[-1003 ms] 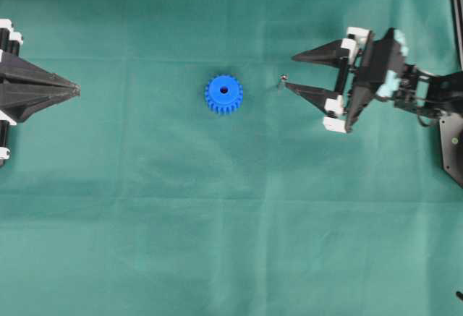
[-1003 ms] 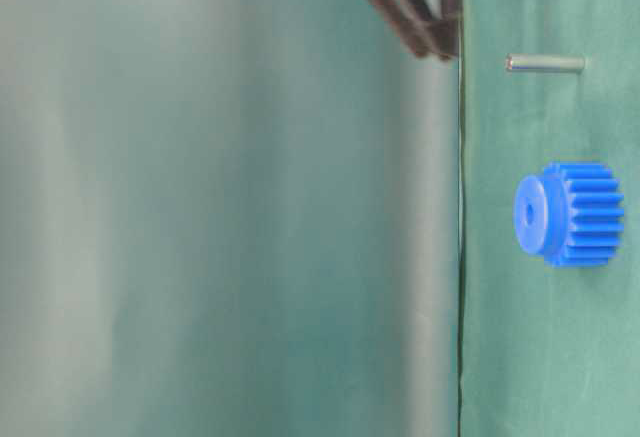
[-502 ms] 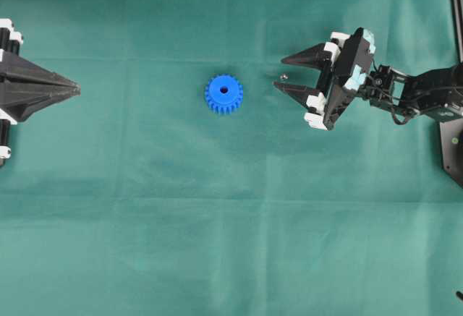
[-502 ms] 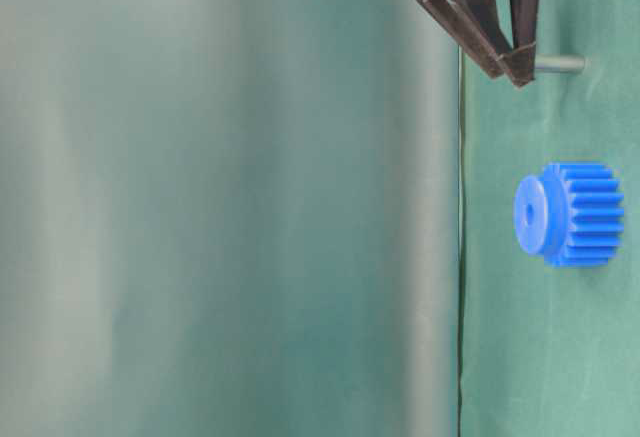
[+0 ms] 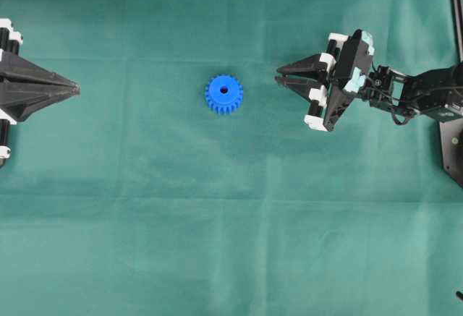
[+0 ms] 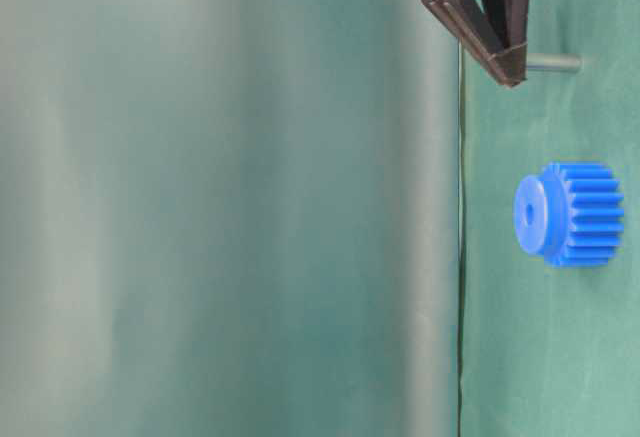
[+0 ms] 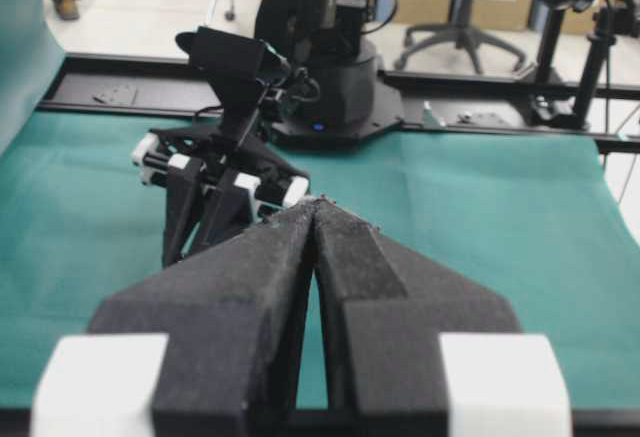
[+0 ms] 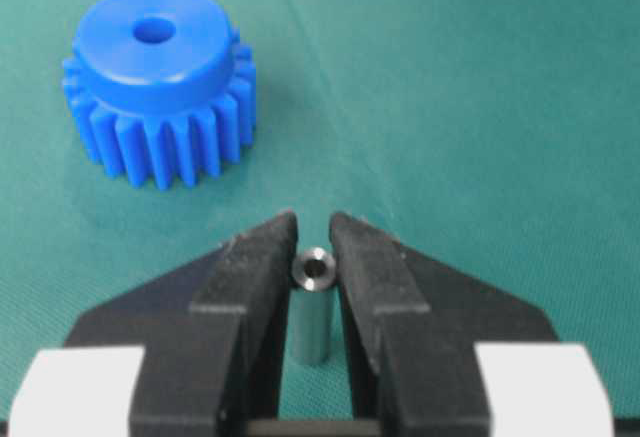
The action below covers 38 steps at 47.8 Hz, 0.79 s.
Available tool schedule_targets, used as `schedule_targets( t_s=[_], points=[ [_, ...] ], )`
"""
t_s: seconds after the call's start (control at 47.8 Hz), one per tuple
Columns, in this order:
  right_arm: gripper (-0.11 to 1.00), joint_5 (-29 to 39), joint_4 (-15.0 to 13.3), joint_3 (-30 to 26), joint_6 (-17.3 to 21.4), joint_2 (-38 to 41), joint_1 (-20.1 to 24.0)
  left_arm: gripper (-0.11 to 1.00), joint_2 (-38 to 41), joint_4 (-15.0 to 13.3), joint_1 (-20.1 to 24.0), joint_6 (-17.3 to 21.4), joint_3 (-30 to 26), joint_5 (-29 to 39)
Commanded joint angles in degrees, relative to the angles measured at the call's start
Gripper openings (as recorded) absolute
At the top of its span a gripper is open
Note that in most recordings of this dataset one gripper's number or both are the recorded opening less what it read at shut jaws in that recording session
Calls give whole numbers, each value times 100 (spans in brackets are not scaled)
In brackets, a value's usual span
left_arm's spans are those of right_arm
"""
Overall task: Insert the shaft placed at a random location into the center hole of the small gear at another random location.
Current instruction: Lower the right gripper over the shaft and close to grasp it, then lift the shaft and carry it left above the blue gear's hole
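Observation:
The small gear (image 5: pixel 223 94) is bright blue and lies flat on the green cloth, its center hole (image 5: pixel 223 90) facing up. It also shows in the table-level view (image 6: pixel 570 214) and the right wrist view (image 8: pixel 155 77). The shaft (image 8: pixel 313 302), a short silver pin, stands upright between the fingers of my right gripper (image 8: pixel 314 227), which is shut on it. From overhead the right gripper (image 5: pixel 278 77) is to the right of the gear, apart from it, and its tips hide the shaft. The shaft's lower part (image 6: pixel 555 62) sticks out past the fingertips. My left gripper (image 5: pixel 76 88) rests shut at the far left.
Green cloth (image 5: pixel 231 222) covers the whole table. A black rail and the right arm's base (image 7: pixel 330 97) stand at the table's right end, with office chairs beyond.
The right gripper moved left until its fingers stood on either side of the shaft, then its jaws came together on it. The gear and the left arm have not moved.

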Motion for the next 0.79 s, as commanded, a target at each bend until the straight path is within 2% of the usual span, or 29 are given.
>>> schedule_targets(
  t_s=[0.0,0.167,0.439,0.773],
  points=[
    [14,-35,-18,-62,26,-123,9,-1,18,-9,9,-9,-53,-26],
    [14,141,-18,-9,79,-571,9,-1,0,-9,9,-9,-62,-18],
    [14,1125,-88,-53,-88,-1529,9,-1,-53,-18,9,-9,-62,18],
    [14,1257,-79,-211,-114,-1512,35,-1,-44,-18,9,-18,-62,35]
  ],
)
